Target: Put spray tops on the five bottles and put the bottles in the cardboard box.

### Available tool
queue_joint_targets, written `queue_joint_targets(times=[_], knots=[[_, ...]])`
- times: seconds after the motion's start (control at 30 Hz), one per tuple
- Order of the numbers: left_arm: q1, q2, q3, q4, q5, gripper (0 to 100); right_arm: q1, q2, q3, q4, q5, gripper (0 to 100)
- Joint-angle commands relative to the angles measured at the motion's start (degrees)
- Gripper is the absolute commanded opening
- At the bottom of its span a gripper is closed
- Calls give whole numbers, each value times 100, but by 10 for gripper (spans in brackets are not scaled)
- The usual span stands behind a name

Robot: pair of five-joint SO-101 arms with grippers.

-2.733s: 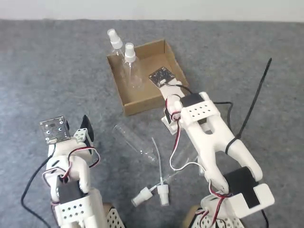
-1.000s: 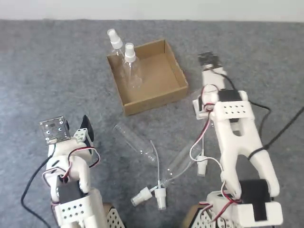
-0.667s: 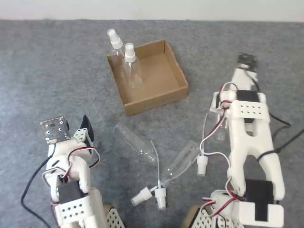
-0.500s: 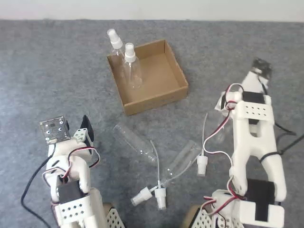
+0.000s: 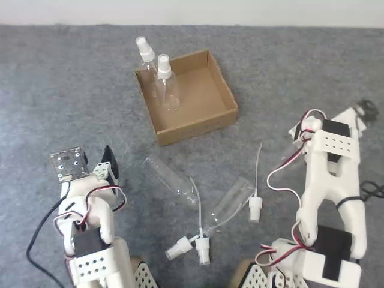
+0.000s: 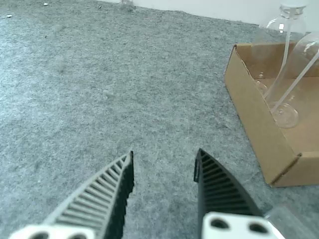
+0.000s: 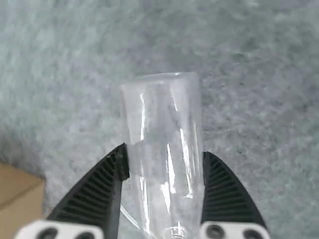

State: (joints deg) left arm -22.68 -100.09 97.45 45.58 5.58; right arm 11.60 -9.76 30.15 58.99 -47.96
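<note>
My right gripper [image 7: 164, 154] is shut on a clear uncapped bottle [image 7: 162, 124], held above the grey carpet. In the high view this arm's gripper [image 5: 300, 131] sits far right of the cardboard box [image 5: 225, 90]. Two bottles with spray tops [image 5: 163, 81] stand at the box's far-left corner. Two bare bottles [image 5: 171, 177] [image 5: 231, 201] lie on the carpet between the arms. A spray top with its tube [image 5: 255, 207] lies beside them, and two more spray tops [image 5: 204, 246] lie nearer the bases. My left gripper [image 6: 164, 159] is open and holds nothing, low over the carpet at the near left [image 5: 108, 162].
The box's near wall [image 6: 259, 124] is ahead and to one side of my left gripper. Bare carpet lies left of the box and at the far right. Cables hang from both arms.
The right arm has swung from over the box out to the far right, with the clear bottle in its gripper. The left arm has not moved.
</note>
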Motion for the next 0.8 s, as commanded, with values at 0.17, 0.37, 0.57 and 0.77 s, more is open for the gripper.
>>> queue_joint_targets(times=[0.17, 0.37, 0.57, 0.77], knots=[[-9, -62, -66, -114, 70, 192, 119, -347, 237, 4, -1134, 95], [-18, -62, -66, -105, 70, 192, 145, -347, 396, 4, -1653, 96], [-18, -62, -66, -105, 70, 192, 127, -347, 404, 48, -2092, 128], [-18, -62, -66, -105, 70, 192, 101, -347, 404, 57, -2136, 240]])
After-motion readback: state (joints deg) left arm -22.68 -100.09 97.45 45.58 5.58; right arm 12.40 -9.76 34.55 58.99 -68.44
